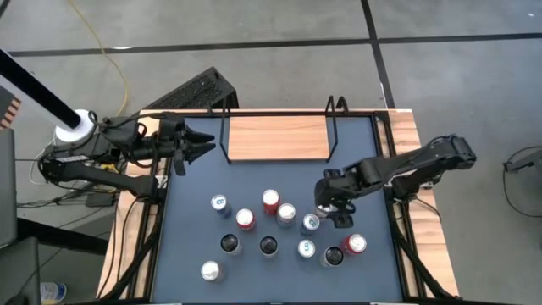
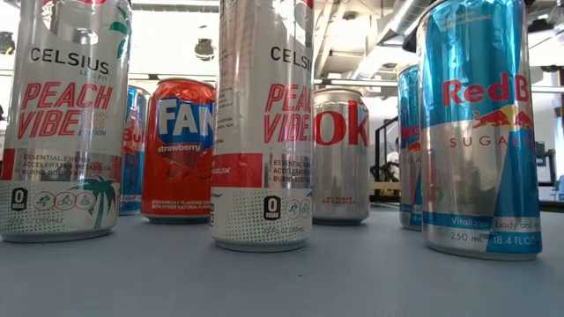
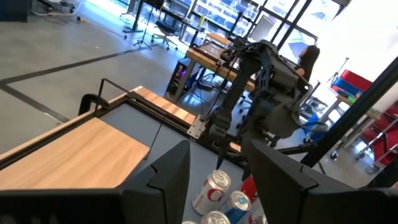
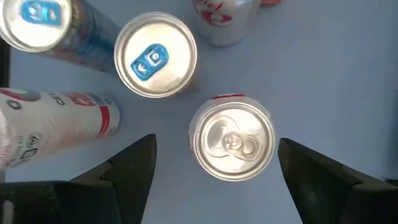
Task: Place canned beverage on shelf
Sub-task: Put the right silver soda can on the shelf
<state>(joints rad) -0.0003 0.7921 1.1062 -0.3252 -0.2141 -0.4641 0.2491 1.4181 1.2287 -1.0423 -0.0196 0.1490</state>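
On the left, beside the table's far corner, the left gripper [image 1: 201, 144] hung with its two dark fingers apart and nothing between them. Next along the far edge lay the small light-wood shelf with black wire end frames [image 1: 275, 137], sitting between the two arms. Nearer than it, on the dark grey table top [image 1: 190, 229], I counted twelve drink cans [image 1: 268, 246], all upright and none on the shelf.

From table height, left to right: a tall white can [image 2: 62, 114] reading "CELSIUS PEACH VIBE", a red can [image 2: 179, 150] showing "FAN" and "strawberry", a second white Celsius can [image 2: 264, 123], a silver can [image 2: 342, 154] with red letters "OK", and a blue-and-silver can [image 2: 480, 132] marked "Red B", "SUGAR" and "250 mL".

On the right, the right gripper [image 1: 332, 213] hovered over the cluster, jaws spread wide either side of a silver-topped can with a red rim [image 4: 233, 142], not touching it
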